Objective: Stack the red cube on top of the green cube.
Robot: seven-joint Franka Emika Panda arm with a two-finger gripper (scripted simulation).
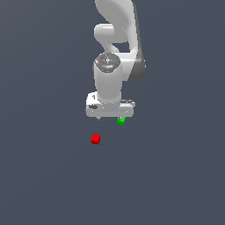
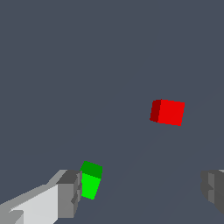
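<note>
The red cube (image 1: 96,139) lies on the dark floor, alone, nearer the camera than the arm in the exterior view. It also shows in the wrist view (image 2: 168,112), ahead of the fingers and apart from them. The green cube (image 1: 121,120) sits partly hidden under the white gripper body. In the wrist view the green cube (image 2: 91,180) is right beside one grey fingertip (image 2: 69,194). My gripper (image 2: 140,192) is open and empty, its jaws wide apart, above the floor.
The white arm (image 1: 115,52) stands at the back of the scene. The dark grey floor (image 1: 44,176) stretches all around the two cubes, with no other objects in view.
</note>
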